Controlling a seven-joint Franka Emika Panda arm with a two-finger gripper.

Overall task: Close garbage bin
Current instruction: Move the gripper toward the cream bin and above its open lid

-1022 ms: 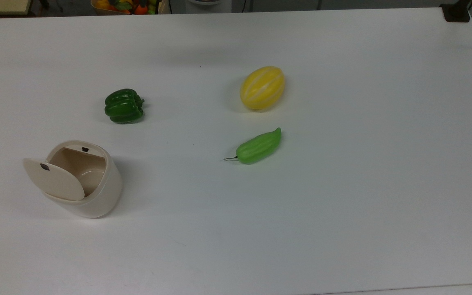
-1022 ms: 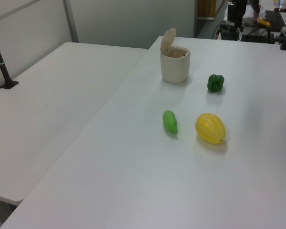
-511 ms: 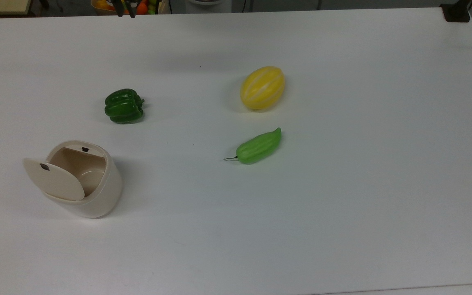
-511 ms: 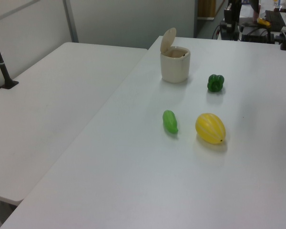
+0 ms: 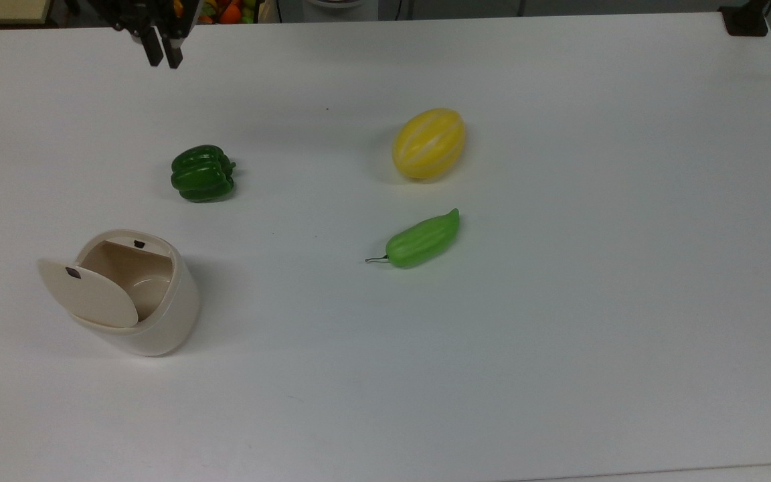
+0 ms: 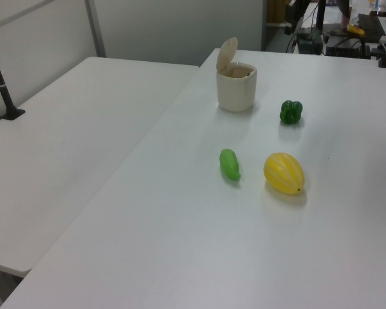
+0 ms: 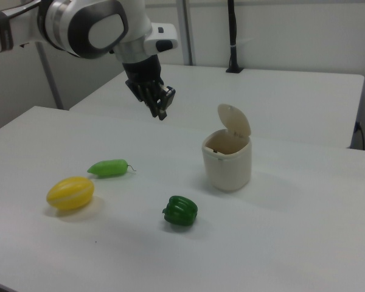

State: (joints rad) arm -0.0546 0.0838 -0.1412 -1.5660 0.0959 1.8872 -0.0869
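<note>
The garbage bin stands lid-up; the gripper, partly cropped, seems nearly closed, empty.

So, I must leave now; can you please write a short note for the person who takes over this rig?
End effector: empty, in the air above the table, apart from everything; its fingers look nearly together.
Garbage bin: upright near the top view's left edge, lid standing open, inside looks empty.
Green pepper, cucumber and yellow melon lie on the table, apart from the bin.
Done: nothing yet.
Left: reach the lid and push it down.
</note>
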